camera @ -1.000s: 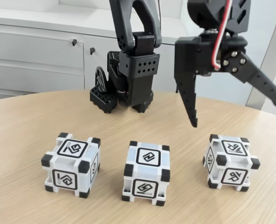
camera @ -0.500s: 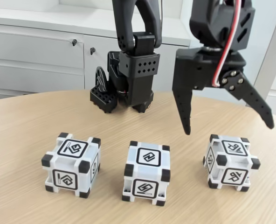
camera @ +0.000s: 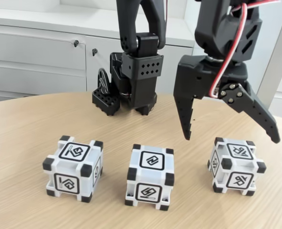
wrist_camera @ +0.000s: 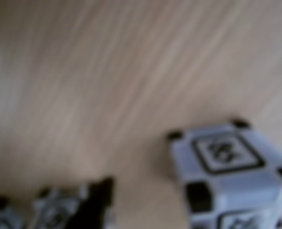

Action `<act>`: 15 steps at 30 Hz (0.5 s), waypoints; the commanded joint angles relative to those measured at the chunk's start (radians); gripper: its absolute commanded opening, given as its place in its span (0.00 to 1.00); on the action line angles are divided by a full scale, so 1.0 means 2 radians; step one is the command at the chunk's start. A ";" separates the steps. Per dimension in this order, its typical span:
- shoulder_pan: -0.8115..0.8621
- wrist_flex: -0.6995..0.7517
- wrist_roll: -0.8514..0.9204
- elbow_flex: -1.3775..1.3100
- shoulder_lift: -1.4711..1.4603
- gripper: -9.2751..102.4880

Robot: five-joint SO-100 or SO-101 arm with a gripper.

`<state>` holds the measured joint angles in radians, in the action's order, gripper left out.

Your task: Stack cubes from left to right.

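Cubes sit in a left-to-right row on the wooden table [camera: 17,124] in the fixed view: left cube [camera: 73,168], middle cube [camera: 149,176], right cube [camera: 235,165], all apart, upright, one glyph face up; none has a long axis. The gripper [camera: 232,138] hangs above the right cube, jaws spread wide, holding nothing.

wrist view all blurred: cube [wrist_camera: 231,176] cut off at right/bottom edge, glyph unreadable, bottom-left shapes unclear.
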<state>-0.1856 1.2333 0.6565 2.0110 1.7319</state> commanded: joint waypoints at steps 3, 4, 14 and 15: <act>0.004 -0.005 -0.005 -0.021 -0.007 0.54; 0.004 -0.005 -0.006 -0.021 -0.012 0.54; 0.004 -0.037 -0.048 -0.021 -0.028 0.56; 0.004 -0.051 -0.048 -0.021 -0.028 0.56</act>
<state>-0.1856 1.1704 0.5783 2.0080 1.6736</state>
